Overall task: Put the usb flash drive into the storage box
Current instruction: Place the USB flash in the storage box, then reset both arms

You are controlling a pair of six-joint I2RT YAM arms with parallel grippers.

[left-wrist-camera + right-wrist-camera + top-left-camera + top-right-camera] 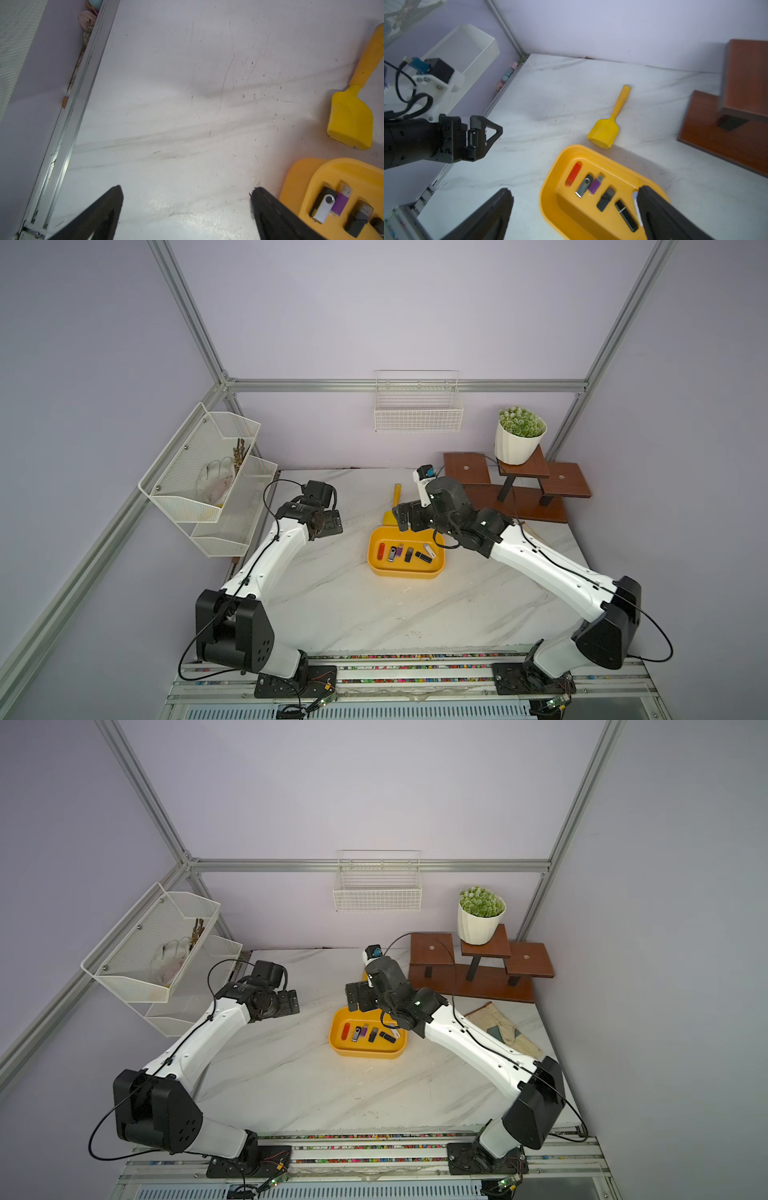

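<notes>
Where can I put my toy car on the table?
The widest bare table top lies between the yellow box and the near edge. More lies between the left pincer and the scoop. Crowded: inside the box, lined with flash drives, with the right pincer hanging over it.

Your two arms wear glossy white moulded shell links (282, 551) between matte black blocky joint housings (245, 635). Along them loop thin black cables (430, 102). The black left gripper (492, 142) has triangular open-frame fingers (499, 129) and small screws.

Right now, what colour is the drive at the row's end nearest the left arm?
Red-orange drive, inside the storage box; right wrist view shows it best.
</notes>
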